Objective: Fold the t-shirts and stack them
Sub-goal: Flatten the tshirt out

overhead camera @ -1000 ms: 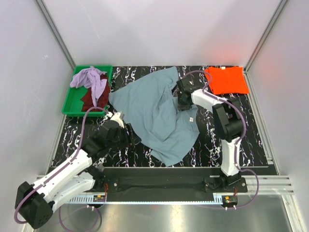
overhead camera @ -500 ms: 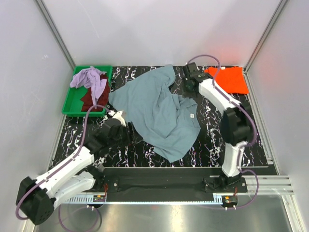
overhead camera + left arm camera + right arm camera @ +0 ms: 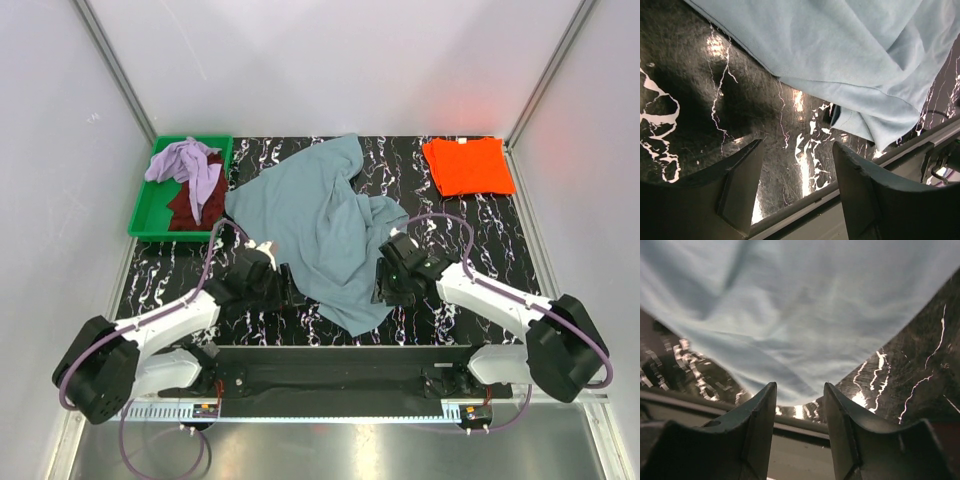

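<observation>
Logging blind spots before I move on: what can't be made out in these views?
- Top view: maroon shirt in the tray, mostly under the lavender shirt.
- Left wrist view: blue shirt cut off at the top and right edges.
- Right wrist view: blue shirt blurred and cut off at the top; which part it is stays unclear.
- Top view: orange shirt, inner folds hidden by its top layer.

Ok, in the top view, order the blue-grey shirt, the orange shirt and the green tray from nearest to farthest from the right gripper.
1. blue-grey shirt, mid-table, beside the right gripper.
2. orange shirt, far right corner.
3. green tray, far left.
</observation>
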Controlling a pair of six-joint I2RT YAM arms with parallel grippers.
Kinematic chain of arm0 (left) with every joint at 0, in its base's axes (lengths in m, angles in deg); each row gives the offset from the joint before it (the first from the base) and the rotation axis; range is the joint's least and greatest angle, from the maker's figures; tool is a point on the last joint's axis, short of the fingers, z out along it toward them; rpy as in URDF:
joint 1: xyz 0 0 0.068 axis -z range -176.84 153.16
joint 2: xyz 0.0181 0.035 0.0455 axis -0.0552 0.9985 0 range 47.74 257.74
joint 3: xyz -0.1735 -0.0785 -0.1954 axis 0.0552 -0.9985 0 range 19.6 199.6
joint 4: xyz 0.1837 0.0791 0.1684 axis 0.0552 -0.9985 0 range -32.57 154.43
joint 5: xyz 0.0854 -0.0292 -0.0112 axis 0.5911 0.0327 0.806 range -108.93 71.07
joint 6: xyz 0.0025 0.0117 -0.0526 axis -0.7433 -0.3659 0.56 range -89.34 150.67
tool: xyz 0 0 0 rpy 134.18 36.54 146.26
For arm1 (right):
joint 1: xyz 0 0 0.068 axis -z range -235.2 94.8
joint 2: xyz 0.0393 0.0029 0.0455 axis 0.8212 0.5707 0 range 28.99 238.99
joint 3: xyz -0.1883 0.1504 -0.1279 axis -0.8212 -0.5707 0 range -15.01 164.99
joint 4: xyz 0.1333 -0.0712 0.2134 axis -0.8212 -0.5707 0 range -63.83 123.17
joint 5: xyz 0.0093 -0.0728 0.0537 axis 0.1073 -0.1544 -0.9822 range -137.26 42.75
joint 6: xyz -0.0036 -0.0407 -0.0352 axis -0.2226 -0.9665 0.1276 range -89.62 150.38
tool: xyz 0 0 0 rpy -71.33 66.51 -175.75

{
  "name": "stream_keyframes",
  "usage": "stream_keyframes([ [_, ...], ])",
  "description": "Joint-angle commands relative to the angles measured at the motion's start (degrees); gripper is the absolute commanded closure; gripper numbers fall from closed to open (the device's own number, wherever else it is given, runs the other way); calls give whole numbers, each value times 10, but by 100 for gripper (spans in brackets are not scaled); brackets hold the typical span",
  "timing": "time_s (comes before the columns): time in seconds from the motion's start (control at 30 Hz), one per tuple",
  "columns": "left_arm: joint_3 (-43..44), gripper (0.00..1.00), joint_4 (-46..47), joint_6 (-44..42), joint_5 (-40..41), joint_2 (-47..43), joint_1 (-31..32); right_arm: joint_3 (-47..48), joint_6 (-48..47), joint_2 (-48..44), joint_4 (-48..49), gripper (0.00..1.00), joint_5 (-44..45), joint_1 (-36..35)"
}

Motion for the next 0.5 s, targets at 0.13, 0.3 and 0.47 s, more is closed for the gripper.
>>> stream_keyframes([
  [0.13, 26, 36, 8, -7, 32, -44, 2, -46, 68, 59, 112, 49, 43, -2],
  [0.3, 23, 36, 6, -2, 32, -50, 2, 5, 58, 156, 76, 51, 125, 4],
  [0.47, 26, 36, 6, -1, 33, -48, 2, 53, 1, 242, 74, 55, 114, 110],
])
